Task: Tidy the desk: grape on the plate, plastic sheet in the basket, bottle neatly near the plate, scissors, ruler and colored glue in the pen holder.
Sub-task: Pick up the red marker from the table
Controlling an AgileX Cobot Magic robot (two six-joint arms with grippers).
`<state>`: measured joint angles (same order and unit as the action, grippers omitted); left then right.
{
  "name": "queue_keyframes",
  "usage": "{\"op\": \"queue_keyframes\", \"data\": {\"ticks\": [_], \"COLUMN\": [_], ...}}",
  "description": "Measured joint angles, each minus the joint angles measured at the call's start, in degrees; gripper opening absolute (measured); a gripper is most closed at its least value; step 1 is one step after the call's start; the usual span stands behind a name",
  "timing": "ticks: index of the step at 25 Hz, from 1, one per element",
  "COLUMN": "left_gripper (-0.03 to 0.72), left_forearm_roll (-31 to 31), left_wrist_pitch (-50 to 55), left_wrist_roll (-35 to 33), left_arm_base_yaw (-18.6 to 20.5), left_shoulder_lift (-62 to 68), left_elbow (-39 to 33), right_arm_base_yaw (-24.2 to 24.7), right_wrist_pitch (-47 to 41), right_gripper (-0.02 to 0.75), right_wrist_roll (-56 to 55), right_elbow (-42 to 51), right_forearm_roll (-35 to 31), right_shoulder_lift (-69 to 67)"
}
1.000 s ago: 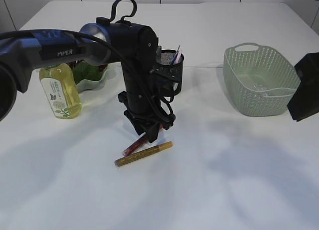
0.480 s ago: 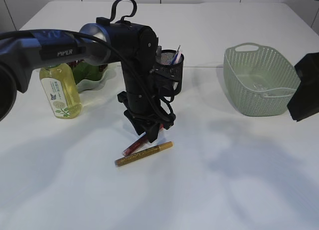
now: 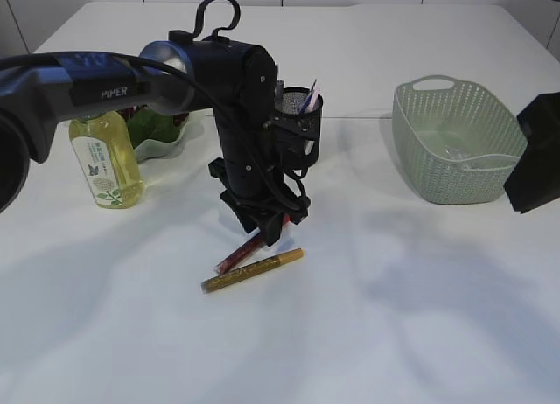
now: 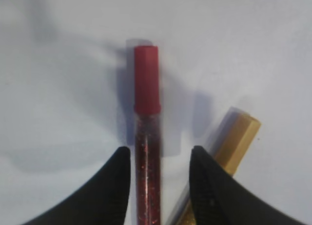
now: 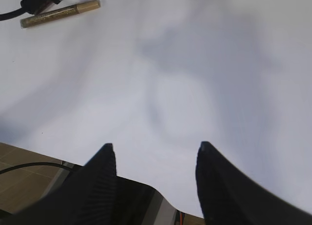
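A red glitter glue pen [image 4: 147,137] lies on the white table between the open fingers of my left gripper [image 4: 160,154], which straddles its barrel without gripping it. The same red pen [image 3: 238,254] pokes out below the left gripper [image 3: 267,233]. A gold glue pen [image 3: 252,270] lies just beside it, touching at one end. Behind the arm stands the black mesh pen holder [image 3: 306,133] with thin items sticking up; scissors and ruler I cannot make out. The yellow bottle [image 3: 105,159] stands by the green plate [image 3: 162,142]. My right gripper [image 5: 156,148] hangs open over bare table.
The pale green basket [image 3: 455,142] stands at the right, with the right arm's black body [image 3: 535,155] at the frame edge beside it. The gold pen [image 5: 59,12] shows at the top left of the right wrist view. The table's near edge lies under the right gripper.
The left gripper has shifted very slightly upward over the red pen, showing a bit more of its barrel. Nothing else has moved.
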<state>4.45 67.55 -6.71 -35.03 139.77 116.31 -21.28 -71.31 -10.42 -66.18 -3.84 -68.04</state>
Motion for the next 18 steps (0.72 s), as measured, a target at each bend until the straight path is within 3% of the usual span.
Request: {"op": "queue_keyframes", "data": {"ticks": [18], "left_gripper": [0.272], "left_forearm_roll": [0.0], "left_wrist_pitch": [-0.5], "left_wrist_roll": [0.0], "left_arm_base_yaw": [0.0], "left_shoulder_lift": [1.3], "left_elbow": [0.0], "right_arm_base_yaw": [0.0], "right_wrist_pitch": [0.0], "right_gripper": [0.419], "right_wrist_roll": [0.1], "right_elbow": [0.0], "right_forearm_roll": [0.0], "right_shoulder_lift": [0.0]}}
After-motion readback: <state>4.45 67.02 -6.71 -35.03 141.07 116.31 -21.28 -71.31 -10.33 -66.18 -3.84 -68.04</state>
